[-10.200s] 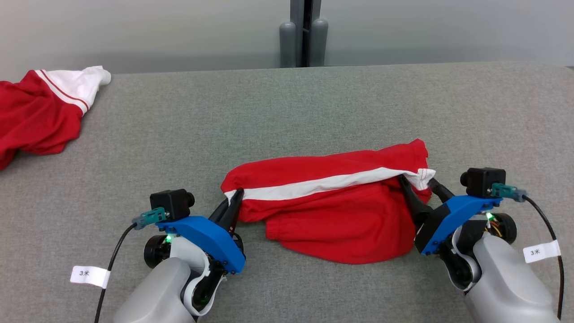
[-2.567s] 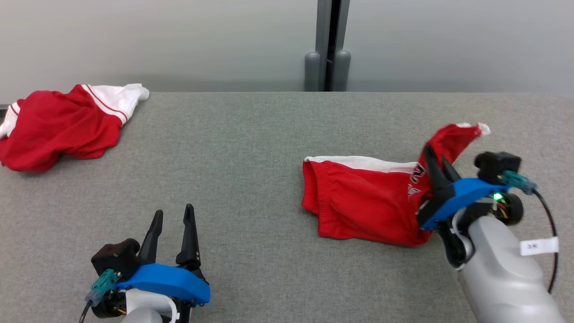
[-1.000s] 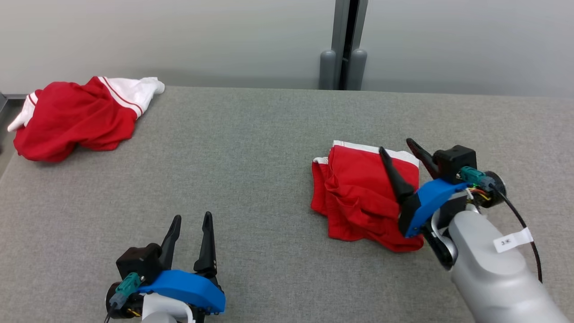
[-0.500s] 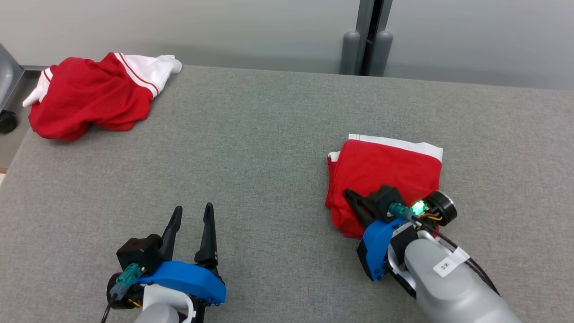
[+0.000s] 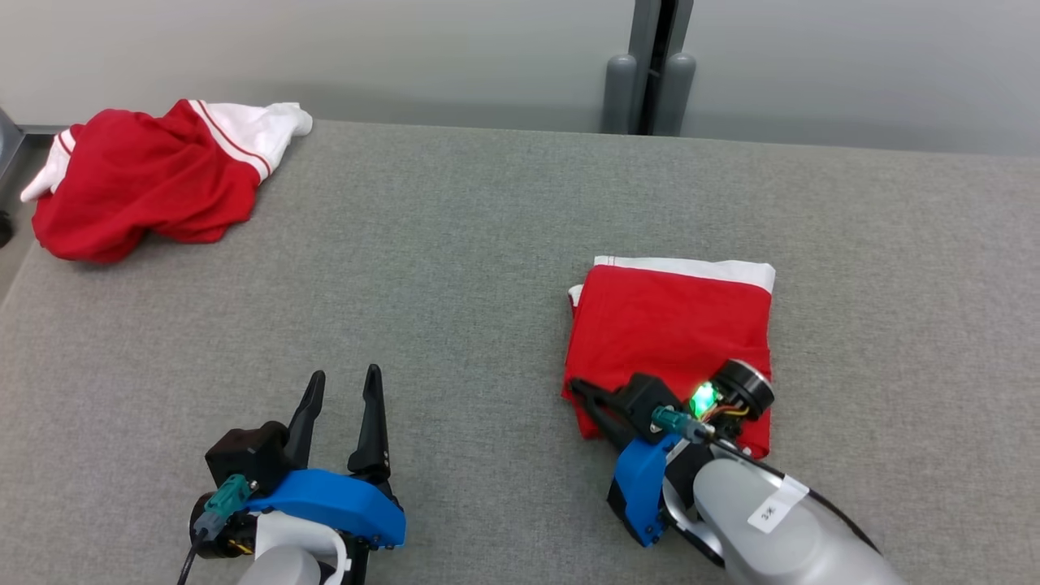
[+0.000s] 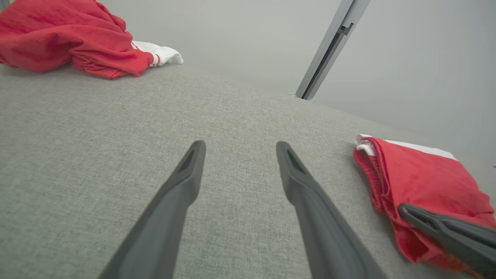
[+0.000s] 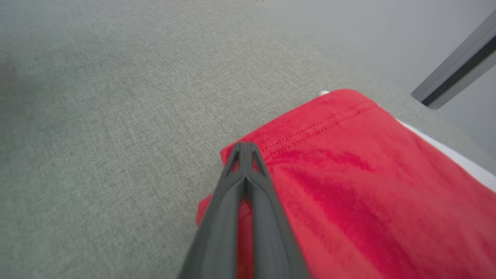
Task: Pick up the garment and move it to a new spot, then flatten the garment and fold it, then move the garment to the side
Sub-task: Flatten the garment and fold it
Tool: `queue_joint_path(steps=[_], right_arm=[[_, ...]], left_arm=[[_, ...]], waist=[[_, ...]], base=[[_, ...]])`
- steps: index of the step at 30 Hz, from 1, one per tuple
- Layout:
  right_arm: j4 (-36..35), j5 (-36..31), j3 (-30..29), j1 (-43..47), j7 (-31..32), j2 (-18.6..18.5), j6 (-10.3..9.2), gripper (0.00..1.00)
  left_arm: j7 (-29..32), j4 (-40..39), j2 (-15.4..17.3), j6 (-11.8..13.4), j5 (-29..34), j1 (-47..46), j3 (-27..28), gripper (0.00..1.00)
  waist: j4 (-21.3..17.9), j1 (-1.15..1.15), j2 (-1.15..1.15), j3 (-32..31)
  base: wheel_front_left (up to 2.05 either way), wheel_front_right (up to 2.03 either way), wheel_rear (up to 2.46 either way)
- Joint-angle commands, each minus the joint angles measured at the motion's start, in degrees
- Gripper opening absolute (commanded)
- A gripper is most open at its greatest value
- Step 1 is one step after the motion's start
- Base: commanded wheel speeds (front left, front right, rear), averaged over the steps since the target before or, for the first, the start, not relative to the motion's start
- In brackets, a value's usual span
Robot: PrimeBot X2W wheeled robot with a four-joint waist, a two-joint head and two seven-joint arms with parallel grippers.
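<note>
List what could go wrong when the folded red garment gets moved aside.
1. The right tool lies shut at the near left corner of the folded red garment. Dragging from that one corner may pull the layers apart and spoil the fold.
2. Sliding it left may run it into the open left tool or, farther on, the crumpled red garment.

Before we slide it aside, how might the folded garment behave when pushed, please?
The garment is probably floppy: its near edge bunches beside the right gripper. It may drag and unfold on the coarse fabric table.
</note>
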Motion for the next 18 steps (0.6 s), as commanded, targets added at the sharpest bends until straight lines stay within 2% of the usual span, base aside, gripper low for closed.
queue_joint_path(steps=[1, 5, 6, 9, 10, 11, 12, 18], right_arm=[[-0.4, -0.2, 0.3, 1.5, -0.2, 0.0, 0.00, 0.00], [-3.7, 0.6, -0.7, 2.1, -0.2, 0.0, 0.00, 0.00], [-4.9, 0.6, -1.5, 2.4, -0.2, 0.0, 0.00, 0.03], [-9.6, 0.4, -5.3, 3.9, -0.2, -0.1, 0.00, 0.28], [-11.2, 0.1, -7.1, 4.3, -0.2, -0.2, 0.00, 0.38], [-12.9, -0.1, -9.0, 4.9, -0.2, -0.3, 0.00, 0.64], [-14.5, -0.4, -11.0, 5.7, -0.2, -0.3, 0.00, 1.00], [-21.3, -3.5, -24.1, 12.5, -0.2, -0.2, 0.00, 1.00]], left_arm=[[-0.2, 0.1, 0.0, 0.0, 0.3, -0.7, 0.4, 1.00], [-0.2, 0.1, 0.0, -0.2, 0.5, -0.7, 0.4, 1.00], [-0.3, 0.1, 0.1, -0.3, 0.6, -0.7, 0.5, 1.00], [-0.3, 0.0, 0.6, -0.3, 1.0, -1.1, 0.7, 1.00], [-0.3, -0.1, 0.7, -0.3, 1.1, -1.3, 0.7, 1.00], [-0.3, -0.1, 0.9, -0.4, 1.3, -1.4, 0.7, 1.00], [-0.3, -0.1, 0.9, -0.5, 1.4, -1.5, 0.7, 1.00], [-0.3, 0.8, 0.9, -1.4, 2.9, -2.0, 0.1, 1.00]], waist=[[-0.3, 0.00, 0.00, -0.2], [-1.2, 0.00, 0.00, -0.8], [-1.4, 0.00, 0.00, -1.0], [-2.2, 0.00, 0.00, -1.8], [-2.5, 0.00, 0.00, -2.1], [-2.8, 0.00, 0.00, -2.4], [-3.0, 0.00, 0.00, -2.8], [-4.5, 0.00, 0.00, -5.2]], base=[[0.00, 0.00, 0.00], [0.00, 0.00, 0.00], [0.00, 0.00, 0.00], [0.00, 0.00, 0.00], [0.00, 0.00, 0.00], [0.00, 0.00, 0.00], [0.00, 0.00, 0.00], [0.00, 0.00, 0.00]])
